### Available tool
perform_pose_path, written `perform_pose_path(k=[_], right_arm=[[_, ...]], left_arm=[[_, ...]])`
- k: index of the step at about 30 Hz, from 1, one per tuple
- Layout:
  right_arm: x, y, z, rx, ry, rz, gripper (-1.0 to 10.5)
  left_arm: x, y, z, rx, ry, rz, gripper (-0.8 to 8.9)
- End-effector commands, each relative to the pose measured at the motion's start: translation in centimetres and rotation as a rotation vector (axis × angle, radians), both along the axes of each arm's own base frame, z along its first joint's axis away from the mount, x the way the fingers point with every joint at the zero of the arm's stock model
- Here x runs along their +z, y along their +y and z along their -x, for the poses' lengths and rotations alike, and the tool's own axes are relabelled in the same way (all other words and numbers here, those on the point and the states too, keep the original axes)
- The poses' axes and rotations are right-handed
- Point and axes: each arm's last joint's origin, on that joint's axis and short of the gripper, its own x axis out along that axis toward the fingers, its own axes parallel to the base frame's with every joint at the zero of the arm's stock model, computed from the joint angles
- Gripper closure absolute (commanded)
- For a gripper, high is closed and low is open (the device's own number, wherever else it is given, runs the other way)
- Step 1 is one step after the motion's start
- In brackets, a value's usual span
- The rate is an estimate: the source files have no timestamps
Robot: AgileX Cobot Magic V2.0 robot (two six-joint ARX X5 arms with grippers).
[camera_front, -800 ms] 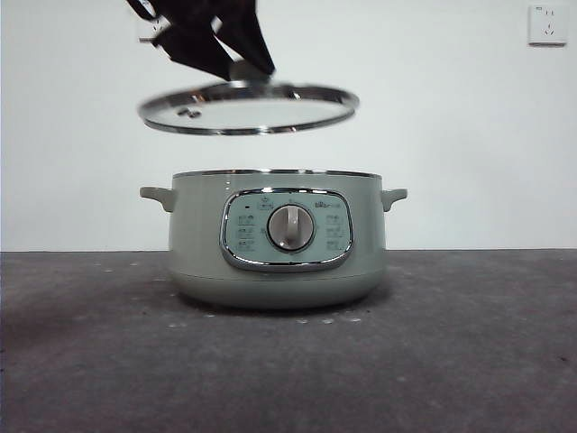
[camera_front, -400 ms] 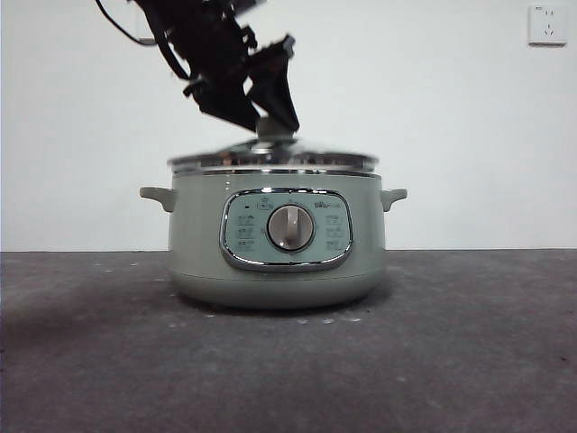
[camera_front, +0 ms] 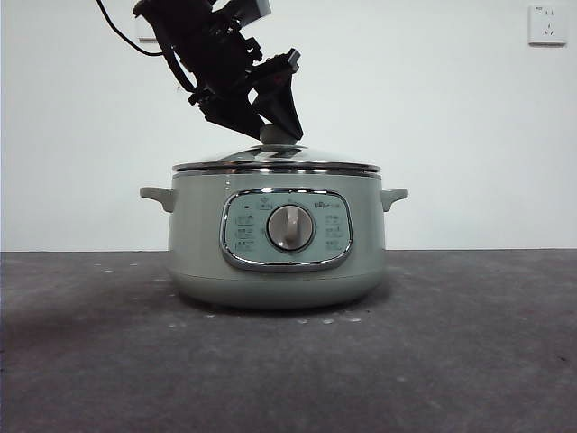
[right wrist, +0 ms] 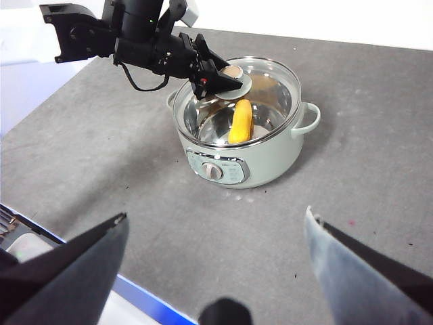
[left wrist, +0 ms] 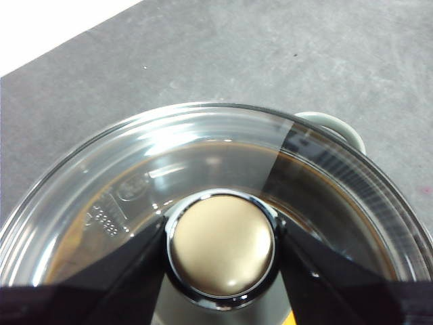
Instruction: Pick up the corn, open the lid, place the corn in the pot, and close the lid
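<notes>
Front view: the pot (camera_front: pixel 277 244) stands on the dark surface (camera_front: pixel 469 361) with its control panel facing the camera. The lid (camera_front: pixel 276 164) lies level on the pot's rim, chrome edge seated all the way round as far as this side shows. The left pincer (camera_front: pixel 273 132) comes down from the upper left at a slant, its dark jaws on either side of the knob (camera_front: pixel 273 134); gripping at the centre would keep the lid level as it is carried. A wall socket (camera_front: pixel 547 24) sits in the top right corner.

Left wrist view: looking straight down on the knob (left wrist: pixel 222 245), both jaws of the left pincer (left wrist: pixel 222 254) press against its chrome collar, so it is pinching the knob. Through the glass of the lid (left wrist: pixel 135 196) the inside of the pot shows dim and brownish, and one side handle (left wrist: pixel 331 125) pokes out beyond the rim. A sliver of yellow-orange at the picture's bottom edge may be the corn, too little to be sure.

Right wrist view: the right pincer (right wrist: pixel 215 233) hangs high and well apart from the pot (right wrist: pixel 243 152), jaws spread wide and holding nothing; it looks parked out of the way. The corn (right wrist: pixel 241 122) lies inside the pot under the lid (right wrist: pixel 270 91). With corn in and lid seated, I judge only the release of the knob remains
</notes>
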Motion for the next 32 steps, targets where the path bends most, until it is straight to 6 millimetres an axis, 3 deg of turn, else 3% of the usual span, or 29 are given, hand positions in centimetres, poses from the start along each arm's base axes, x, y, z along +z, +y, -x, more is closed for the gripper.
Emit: perform_pose_path(k=[1, 17, 19, 22, 23, 27, 32], right_arm=[[-0.4, 0.0, 0.0, -0.006, 0.034, 0.011, 5.1], [-0.6, 0.1, -0.2, -0.024, 0.037, 0.029, 5.1], [-0.6, 0.1, -0.2, -0.024, 0.037, 0.029, 5.1], [-0.6, 0.1, -0.2, -0.024, 0.037, 0.029, 5.1], [-0.6, 0.1, -0.3, -0.025, 0.037, 0.030, 5.1], [-0.6, 0.1, -0.3, -0.035, 0.033, 0.035, 5.1], [-0.6, 0.1, -0.3, -0.040, 0.032, 0.037, 5.1]], left_arm=[[0.8, -0.3, -0.1, -0.006, -0.037, 0.029, 8.21], [0.4, -0.3, 0.2, -0.010, 0.006, 0.007, 8.05], [0.4, -0.3, 0.2, -0.009, 0.006, 0.007, 7.17], [0.5, -0.2, 0.2, 0.004, 0.019, 0.021, 4.46], [0.5, -0.2, 0.2, 0.007, 0.023, 0.022, 3.99], [1.0, 0.2, 0.1, 0.016, 0.046, 0.008, 3.92], [3.3, 0.4, 0.3, 0.018, 0.039, 0.012, 3.92]])
